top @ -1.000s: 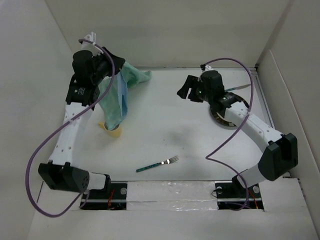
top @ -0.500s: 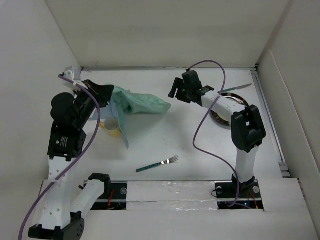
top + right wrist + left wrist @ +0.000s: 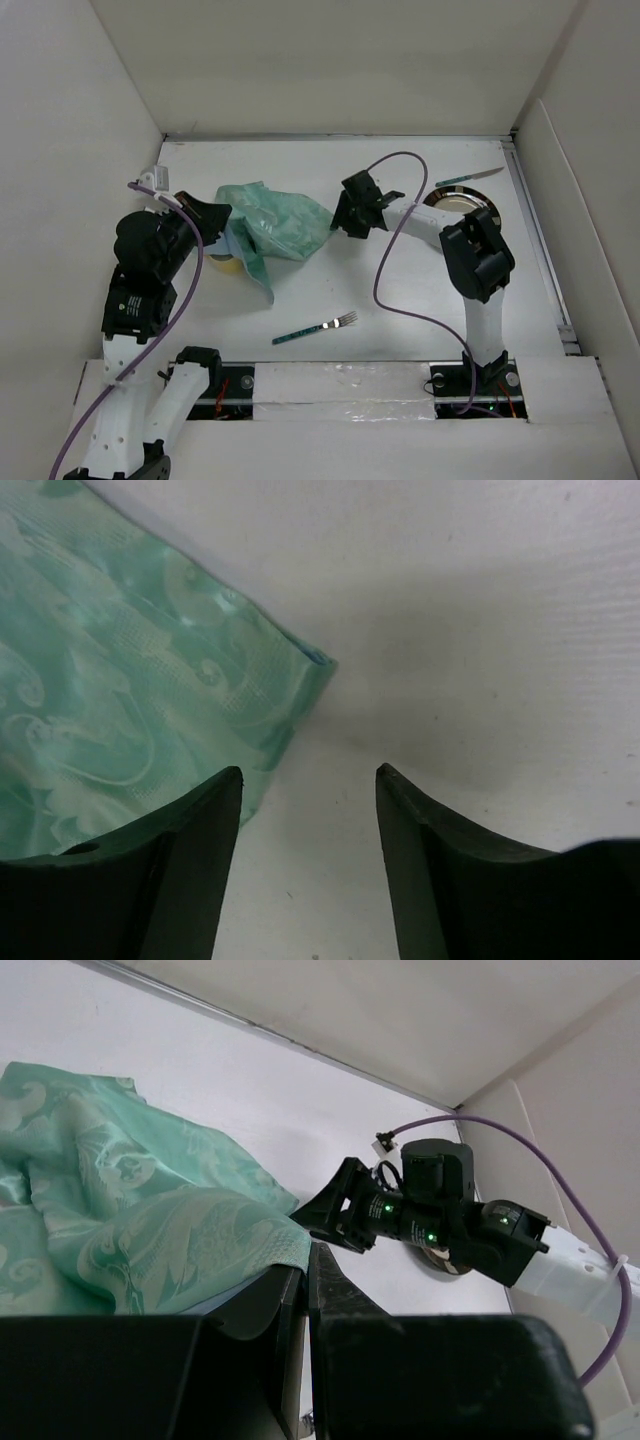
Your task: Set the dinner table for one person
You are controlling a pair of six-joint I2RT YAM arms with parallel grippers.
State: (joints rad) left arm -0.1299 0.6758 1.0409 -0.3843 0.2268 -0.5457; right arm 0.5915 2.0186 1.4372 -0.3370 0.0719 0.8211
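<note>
Grippers at the far-left half of the white counter. Left gripper: fingers pressed together, clamped on an edge of the mottled green cloth, which drapes away from it in a crumpled heap on the counter. Right gripper: fingers apart with a wide gap, holding nothing; it is low over bare counter just beside the cloth's right corner, and the wrist view shows that corner lying just beyond the left finger, though contact cannot be judged.

Count of items:
- Cloth, one.
- Yellow cup, one, at the cloth's left edge and partly covered by it.
- Fork, one, with a green handle, lying alone on the near part of the counter, well apart from both grippers.
- Knife, one, near the far-right corner.
- Dark-rimmed plate, one, just beside the knife and partly hidden by the right arm.
</note>
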